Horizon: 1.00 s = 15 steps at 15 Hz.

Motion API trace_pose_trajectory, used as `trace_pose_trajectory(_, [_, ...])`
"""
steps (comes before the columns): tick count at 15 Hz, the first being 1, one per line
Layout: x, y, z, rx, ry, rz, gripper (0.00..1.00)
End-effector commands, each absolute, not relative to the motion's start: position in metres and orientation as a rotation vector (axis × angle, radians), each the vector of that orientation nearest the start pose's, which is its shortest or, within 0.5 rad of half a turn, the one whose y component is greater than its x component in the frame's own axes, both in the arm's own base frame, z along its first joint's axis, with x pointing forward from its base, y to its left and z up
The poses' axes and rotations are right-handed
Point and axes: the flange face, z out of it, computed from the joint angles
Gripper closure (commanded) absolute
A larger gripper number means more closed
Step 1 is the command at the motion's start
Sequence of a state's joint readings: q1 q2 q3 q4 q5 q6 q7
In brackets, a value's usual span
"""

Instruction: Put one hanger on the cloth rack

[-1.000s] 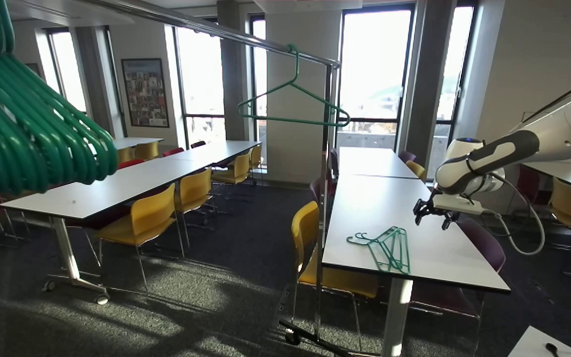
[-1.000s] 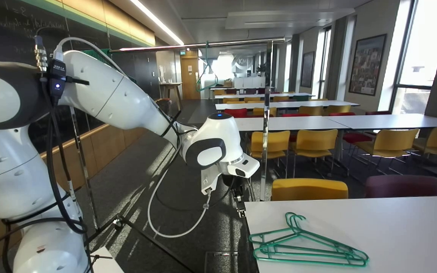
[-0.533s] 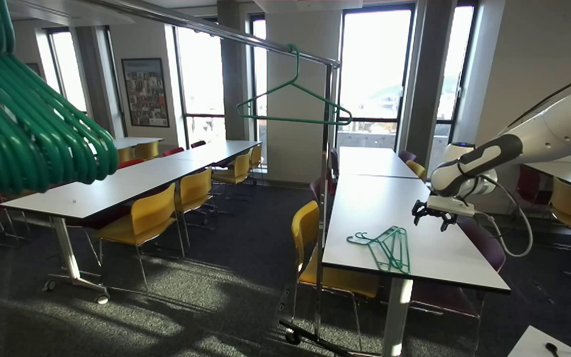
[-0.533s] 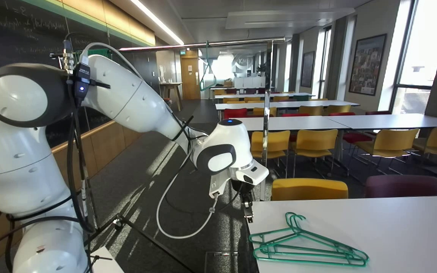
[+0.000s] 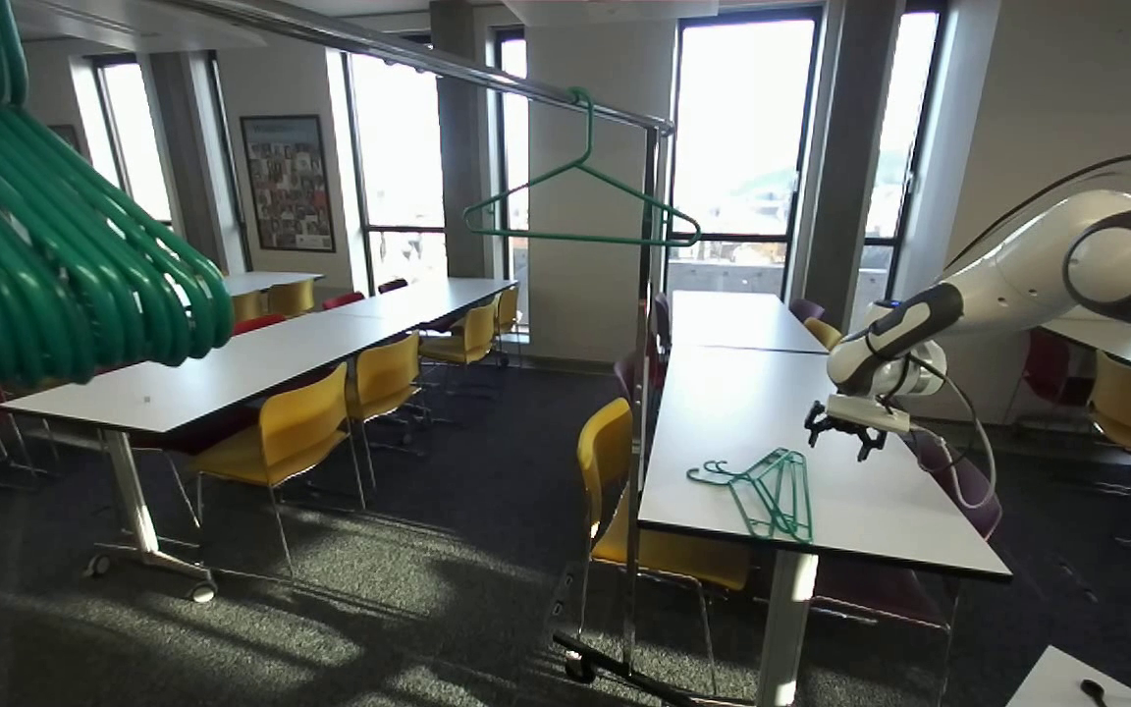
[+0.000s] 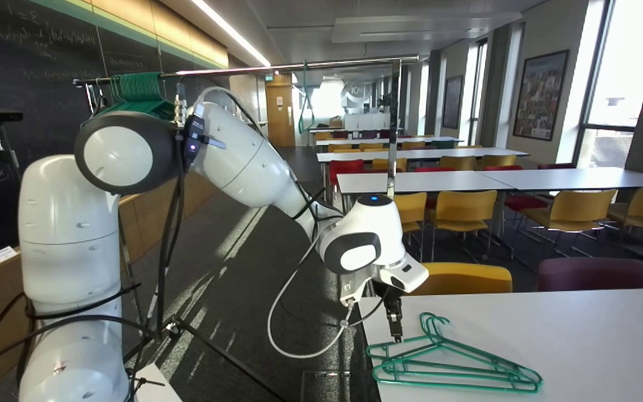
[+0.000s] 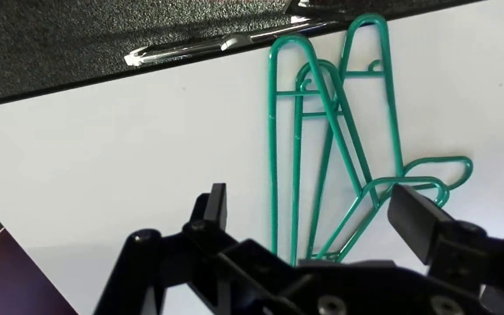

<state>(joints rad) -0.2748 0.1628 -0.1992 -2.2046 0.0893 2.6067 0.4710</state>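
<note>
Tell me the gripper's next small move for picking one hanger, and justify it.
I'd probably ease the open gripper down slightly toward the green hangers, lining up on just one. In the wrist view they overlap, partly between the fingers, and nothing is gripped; in an exterior view the gripper looks raised above the table. Closing from here might catch several hangers or none.

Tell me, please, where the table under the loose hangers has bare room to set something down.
The table is bare between the loose hangers and the purple chair, and past the hangers toward the window. It is crowded where the hangers overlap, with the open tool nearby.
</note>
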Motion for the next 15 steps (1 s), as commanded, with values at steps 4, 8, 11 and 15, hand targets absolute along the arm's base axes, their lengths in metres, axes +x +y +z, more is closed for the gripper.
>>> trace_pose_trajectory(4, [0.556,-0.307,0.298,-2.664,1.576,-0.381,0.0])
trace_pose_trajectory(8, [0.578,-0.329,0.279,-2.606,1.639,-0.377,0.0])
trace_pose_trajectory(11, [0.589,-0.341,0.272,-2.587,1.666,-0.374,0.0])
trace_pose_trajectory(15, [0.584,-0.333,0.259,-2.611,1.671,-0.354,0.0])
